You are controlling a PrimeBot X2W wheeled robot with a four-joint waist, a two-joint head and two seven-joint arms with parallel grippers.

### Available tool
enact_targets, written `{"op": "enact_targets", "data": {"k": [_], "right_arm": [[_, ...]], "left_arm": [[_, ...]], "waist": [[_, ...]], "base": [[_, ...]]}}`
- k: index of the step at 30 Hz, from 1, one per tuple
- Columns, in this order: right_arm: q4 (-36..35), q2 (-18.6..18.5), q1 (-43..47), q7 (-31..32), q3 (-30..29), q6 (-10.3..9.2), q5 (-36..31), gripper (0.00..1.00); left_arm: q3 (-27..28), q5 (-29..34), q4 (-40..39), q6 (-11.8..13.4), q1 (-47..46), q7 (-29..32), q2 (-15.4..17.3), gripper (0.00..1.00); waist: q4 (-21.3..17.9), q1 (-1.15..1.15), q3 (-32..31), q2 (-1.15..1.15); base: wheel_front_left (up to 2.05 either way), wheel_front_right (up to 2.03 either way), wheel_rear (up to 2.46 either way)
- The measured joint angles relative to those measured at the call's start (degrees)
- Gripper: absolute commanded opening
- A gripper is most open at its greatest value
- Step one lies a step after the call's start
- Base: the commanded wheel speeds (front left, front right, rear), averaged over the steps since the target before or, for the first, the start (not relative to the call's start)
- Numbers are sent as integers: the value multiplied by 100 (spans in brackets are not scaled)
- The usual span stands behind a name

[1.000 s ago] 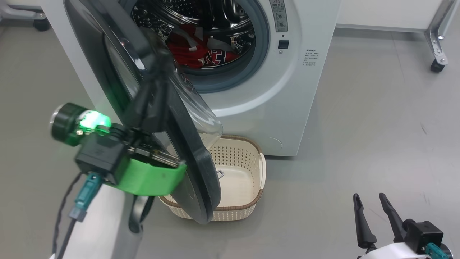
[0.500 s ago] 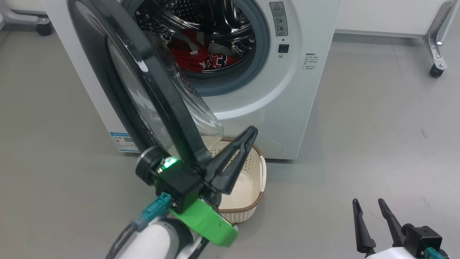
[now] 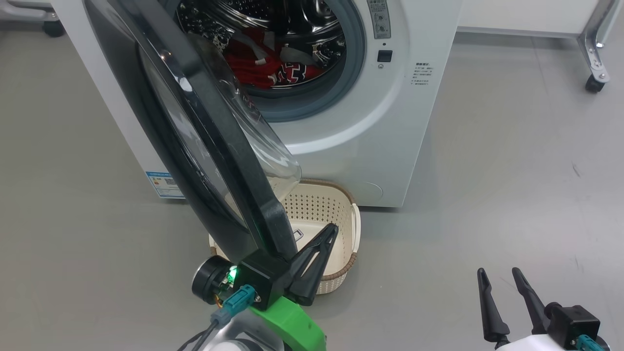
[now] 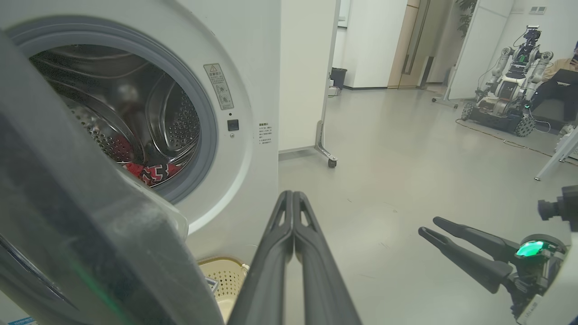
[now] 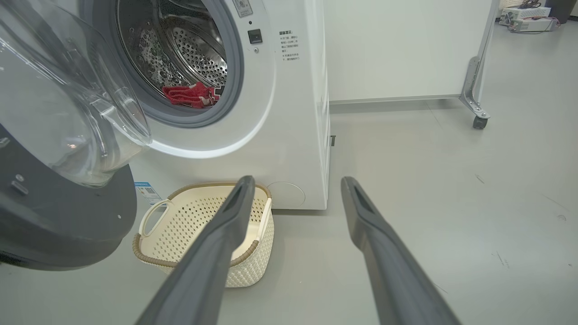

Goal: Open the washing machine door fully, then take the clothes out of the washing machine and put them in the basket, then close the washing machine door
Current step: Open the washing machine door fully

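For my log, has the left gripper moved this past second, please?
Yes: the left gripper has dropped from level with the washing machine's opening to beside the basket.

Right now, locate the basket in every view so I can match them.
Head view: basket lower centre, partly behind the washing machine door.
Left wrist view: basket at bottom, left of centre.
Right wrist view: basket lower left.
Shared landmark: that door, left of it everywhere.
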Motion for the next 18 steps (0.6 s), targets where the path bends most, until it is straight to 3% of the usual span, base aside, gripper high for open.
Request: {"op": "enact_targets", "data": {"k": [11,18], "right_arm": [[1,34,-27,0,-119,51,-9,100],[-26,49,-42,0,-227,83,-11,100]], "left_arm": [[187,213,178,354,-1,-58,1,0],[229,215,246,412,-1,-74,1,0]], "waist": [[-52,0,110,0],[26,0,162,0]], "base": [[0,0,0],[0,0,0]]}}
